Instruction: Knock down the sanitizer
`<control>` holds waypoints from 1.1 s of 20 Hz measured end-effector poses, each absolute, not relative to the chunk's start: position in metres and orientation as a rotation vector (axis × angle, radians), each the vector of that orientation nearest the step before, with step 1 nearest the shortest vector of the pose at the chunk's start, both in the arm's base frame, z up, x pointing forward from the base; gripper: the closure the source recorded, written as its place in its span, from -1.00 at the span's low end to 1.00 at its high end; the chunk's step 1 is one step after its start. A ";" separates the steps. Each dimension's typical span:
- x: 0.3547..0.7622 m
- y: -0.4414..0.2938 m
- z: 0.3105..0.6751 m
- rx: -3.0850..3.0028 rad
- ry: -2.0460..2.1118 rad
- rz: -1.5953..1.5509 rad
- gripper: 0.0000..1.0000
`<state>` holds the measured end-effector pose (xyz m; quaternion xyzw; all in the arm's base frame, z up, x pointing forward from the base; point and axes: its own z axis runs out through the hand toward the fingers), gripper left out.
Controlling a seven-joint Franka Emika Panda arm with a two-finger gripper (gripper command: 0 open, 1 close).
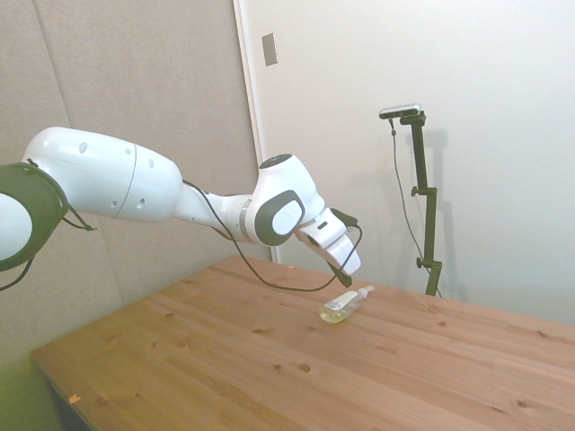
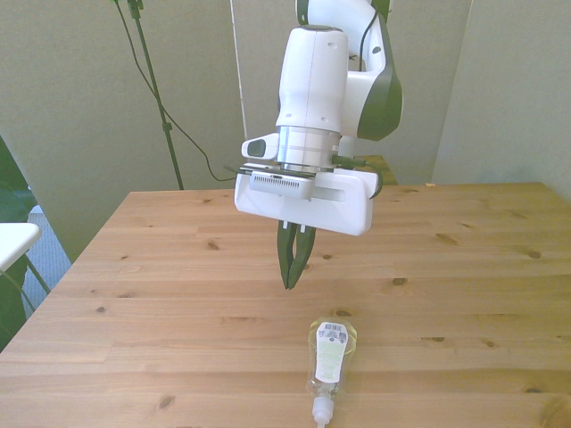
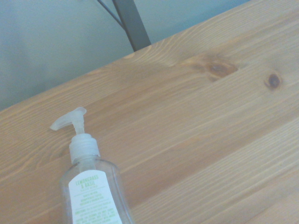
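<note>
On the wooden desk (image 2: 161,267), the sanitizer (image 2: 330,355) lies flat on its side, its long axis running straight away from the tool (image 2: 292,283), base nearest and pump top farthest. The tool hangs above the desk just short of the bottle's base, not touching it, its fingers pressed together on nothing. Judged from this, the bottle is already down.

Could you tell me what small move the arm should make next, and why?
Probably just lift away: the slim clear plastic sanitizer bottle with white pump already lies on its side on the wooden table, apart from the white arm's gripper, whose dark fingers are shut above it.
</note>
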<state>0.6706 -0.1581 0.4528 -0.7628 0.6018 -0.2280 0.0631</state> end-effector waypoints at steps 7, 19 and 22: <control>0.677 -0.156 0.449 -2.310 1.812 -0.688 -1.00; 0.646 -0.118 0.451 -2.363 1.740 -0.614 -1.00; 0.628 -0.104 0.453 -2.400 1.696 -0.583 -1.00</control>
